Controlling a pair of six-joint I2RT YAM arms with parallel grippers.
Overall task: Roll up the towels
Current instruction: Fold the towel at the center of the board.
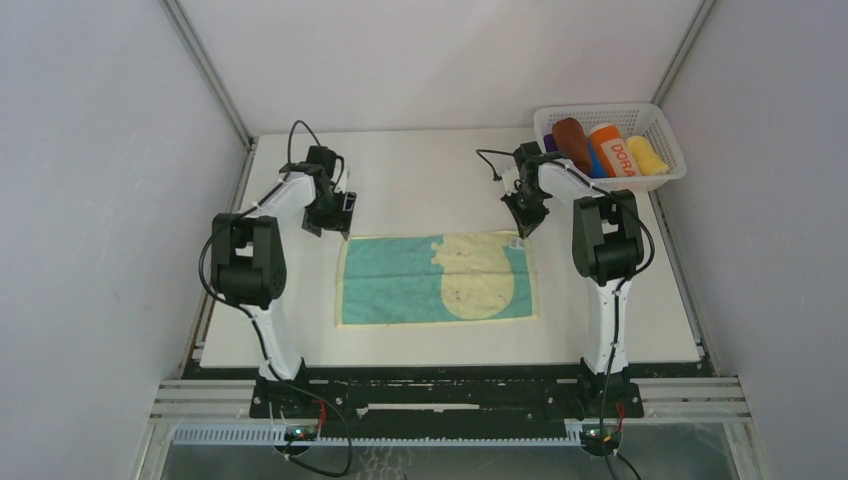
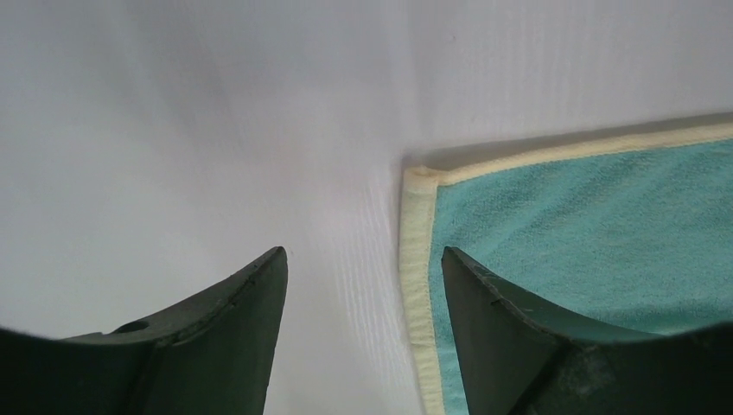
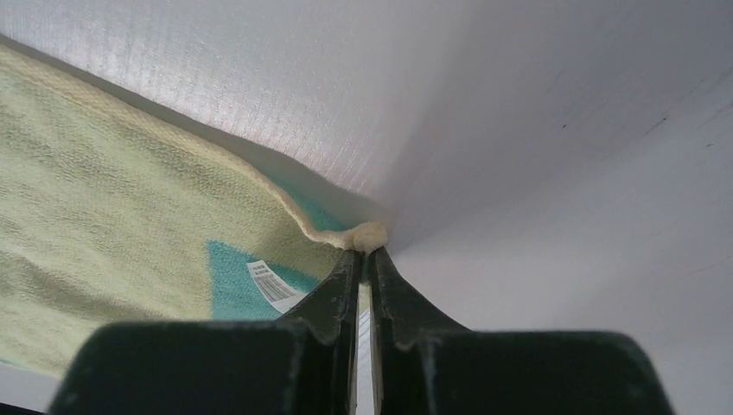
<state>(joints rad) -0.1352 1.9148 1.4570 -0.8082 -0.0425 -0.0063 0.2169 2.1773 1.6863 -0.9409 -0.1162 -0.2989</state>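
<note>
The teal towel (image 1: 400, 280) lies spread flat on the white table, a large pale yellow-cream patch (image 1: 485, 275) on its right half. My right gripper (image 1: 522, 222) (image 3: 367, 252) is shut on the towel's far right corner (image 3: 370, 235), which is lifted slightly off the table. A white label (image 3: 275, 286) shows near that corner. My left gripper (image 1: 345, 210) (image 2: 363, 252) stands open just above the far left corner (image 2: 419, 177), one finger over the bare table, the other over the teal cloth (image 2: 588, 225). A rust-brown towel (image 1: 572, 143) lies in the basket.
A white mesh basket (image 1: 668, 180) sits at the table's far right corner, close behind the right arm, holding an orange roll lettered "DORA" (image 1: 615, 150), a yellow roll (image 1: 648, 156) and blue and purple ones. White walls close in on three sides.
</note>
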